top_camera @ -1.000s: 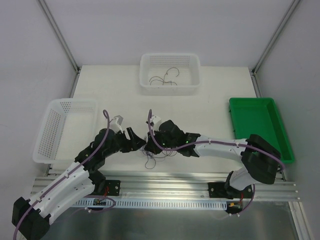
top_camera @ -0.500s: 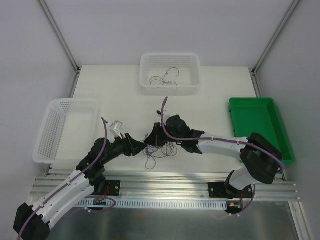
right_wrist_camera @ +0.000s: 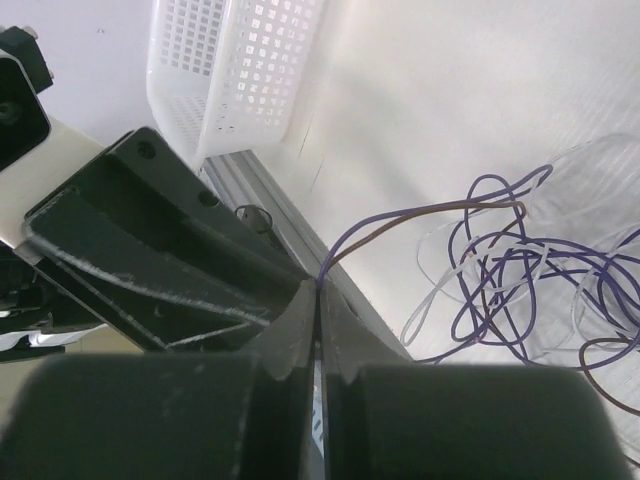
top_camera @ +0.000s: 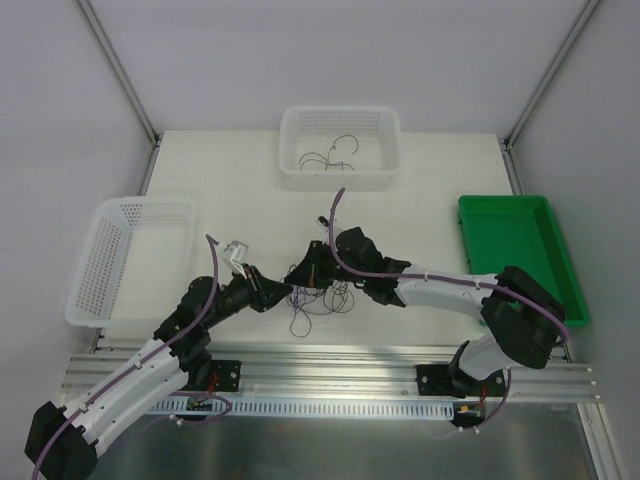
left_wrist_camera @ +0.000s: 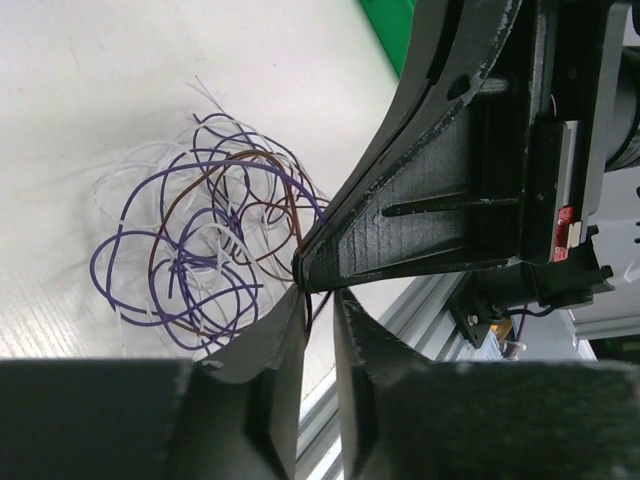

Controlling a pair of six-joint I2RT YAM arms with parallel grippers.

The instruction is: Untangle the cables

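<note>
Right claw (right_wrist_camera: 318,290) clamped on 2 strands, purple and brown, curving loosely from the cables (right_wrist_camera: 515,265) bunched just beyond its tips. Left claw (left_wrist_camera: 318,302) meets it tip-to-tip, slightly apart around 1 dark strand, likely to pull opposite.

The table (top_camera: 230,180) bears a left basket (top_camera: 100,270), far basket (top_camera: 340,180), green tray (top_camera: 510,240), tangled cables (top_camera: 318,300).

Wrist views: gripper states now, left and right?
Left gripper: nearly closed, narrow gap visible; hold on cables cannot be told.
Right gripper: shut on cables, a purple and a brown strand.
</note>
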